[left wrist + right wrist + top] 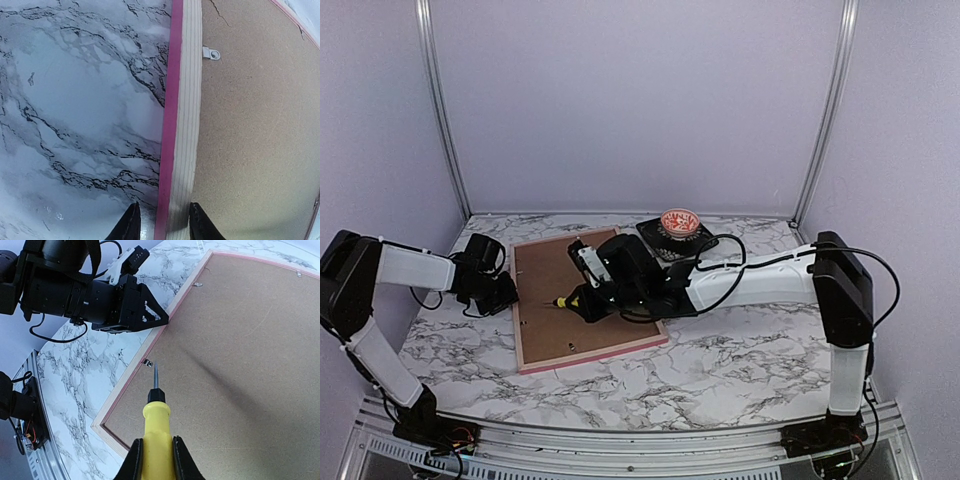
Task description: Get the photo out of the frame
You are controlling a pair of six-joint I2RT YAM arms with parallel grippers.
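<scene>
The frame (590, 358) lies face down on the marble table, its pink edge showing. The brown backing board (555, 290) fills it, and the photo is hidden beneath. My left gripper (505, 292) straddles the frame's left rail (182, 125). In the left wrist view, the gripper (164, 207) has one finger against the rail's inner side and the other a little off the pink edge. My right gripper (156, 440) is shut on a yellow screwdriver (156, 415). The screwdriver's tip is in the air over the board, a little way from a metal clip (146, 361) on the left rail (120, 390).
A red patterned bowl (680, 222) sits on a black block (655, 240) behind the frame. More metal clips (211, 53) hold the backing board (240, 350). The left arm's black body (125, 305) is close to the screwdriver tip. Purple walls enclose the table.
</scene>
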